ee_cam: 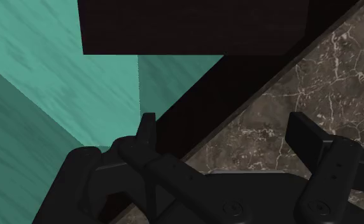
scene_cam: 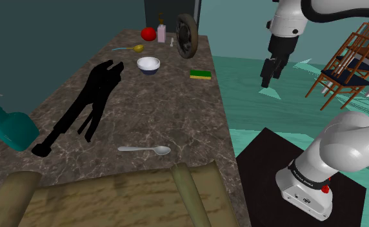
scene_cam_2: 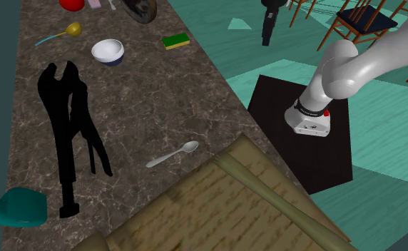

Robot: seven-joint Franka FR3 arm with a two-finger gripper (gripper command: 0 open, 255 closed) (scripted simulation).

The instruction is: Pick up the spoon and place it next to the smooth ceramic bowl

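1. At the shoulder view's far left, a teal plastic spray bottle with a pale trigger head stands on the brown marbled stone surface, close to its edge.
2. Beside it sprawls a long, forked, flat black shape, outlined like locking pliers. It may be an object or a shadow; I cannot tell which.
3. Along the near edge lies an olive-tan board with rounded, rolled sides.
4. The slim grey spoon lies flat on the surface just beyond that board. Its scoop points to the shoulder view's right. It is well apart from the bowl.
5. Farther back lies a yellow-headed spoon with a thin teal handle. Near it, upright, stands the smooth round white bowl with a dark base.
6. At the far end are a red round object, a small pale pink bottle and a dark round disc standing on its edge.
7. A green and yellow sponge lies near the surface's right edge.
8. The all-black two-finger tool hangs over the teal floor, off the surface's right edge and far from the grey spoon. In the wrist view its fingers are spread apart with nothing between them.
9. At lower right the white arm rises from the black box stand. Wooden chairs with dark seats stand behind.
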